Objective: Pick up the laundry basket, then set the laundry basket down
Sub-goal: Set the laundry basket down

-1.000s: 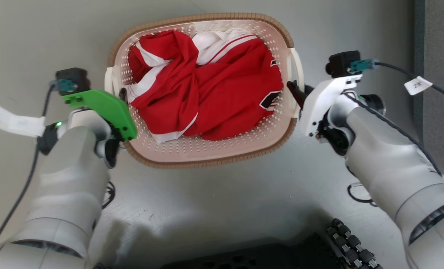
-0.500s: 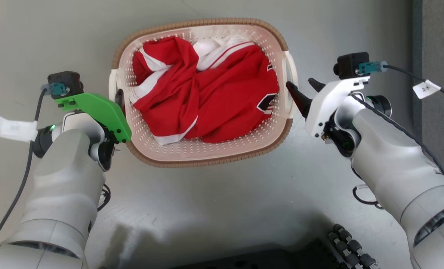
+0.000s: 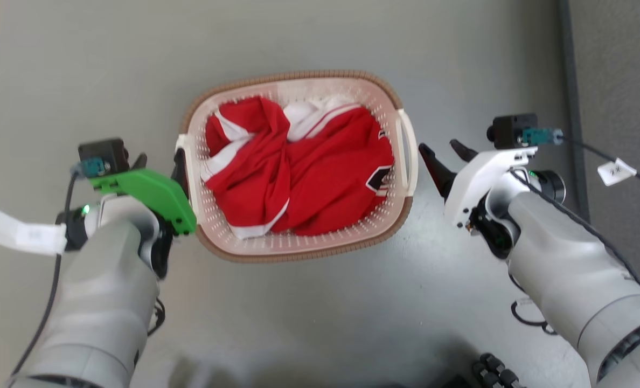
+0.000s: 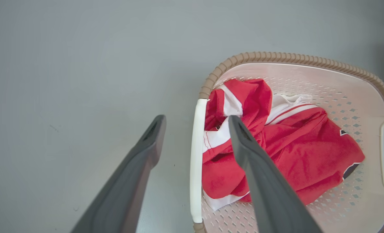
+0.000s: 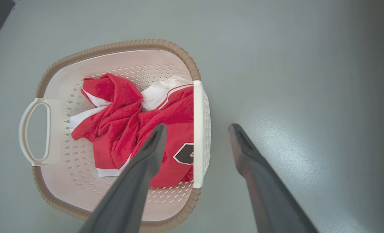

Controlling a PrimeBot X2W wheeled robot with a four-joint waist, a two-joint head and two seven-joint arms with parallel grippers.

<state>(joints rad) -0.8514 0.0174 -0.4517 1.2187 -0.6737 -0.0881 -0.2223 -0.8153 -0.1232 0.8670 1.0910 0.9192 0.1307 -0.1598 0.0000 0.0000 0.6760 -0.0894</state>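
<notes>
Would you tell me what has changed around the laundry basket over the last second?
The right gripper has drawn back from the right handle of the laundry basket, which its fingers reached a second ago, and stands open. The left gripper now stands open too, fingers on the outer side of the left handle. The head camera has shifted. The red jersey lies in the basket as before.

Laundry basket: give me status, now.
Left hand open, right hand open, neither gripping. Laundry basket upright on the floor, red jersey inside. Nothing in the way.
</notes>
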